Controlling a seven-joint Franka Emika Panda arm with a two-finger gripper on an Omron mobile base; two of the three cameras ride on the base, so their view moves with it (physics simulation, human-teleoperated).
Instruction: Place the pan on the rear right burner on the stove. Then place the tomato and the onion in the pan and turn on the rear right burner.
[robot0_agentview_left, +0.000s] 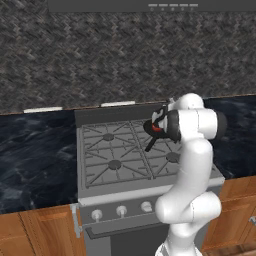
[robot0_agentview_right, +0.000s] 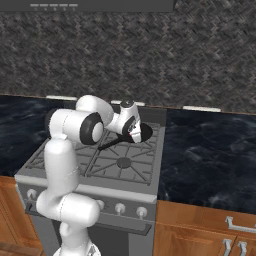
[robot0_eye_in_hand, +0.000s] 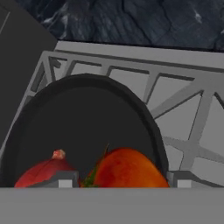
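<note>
1. The small, shallow, matte-black round pan (robot0_eye_in_hand: 87, 118) sat on the grey grate of the rear right burner (robot0_agentview_right: 150, 131) of the grey steel stove (robot0_agentview_left: 100, 195), its long thin handle (robot0_agentview_left: 150, 145) pointing toward the stove's front; that step looked done.
2. Inside the pan, the orange-red tomato with a green stem (robot0_eye_in_hand: 124, 168) lay beside the pinkish-red onion (robot0_eye_in_hand: 46, 173), the two close together or touching.
3. The dark two-finger gripper (robot0_eye_in_hand: 120, 181) hovered just above the pan, its fingertips (robot0_eye_in_hand: 65, 180) standing apart on either side of the tomato. Whether they pressed on it or had let go could not be told, so the tomato's placing was either finished or nearly so.
4. The row of round silver knobs (robot0_agentview_left: 121, 211) on the stove's front was well apart from the gripper, and no flame showed. By my judgement, turning on the rear right burner remained.
</note>
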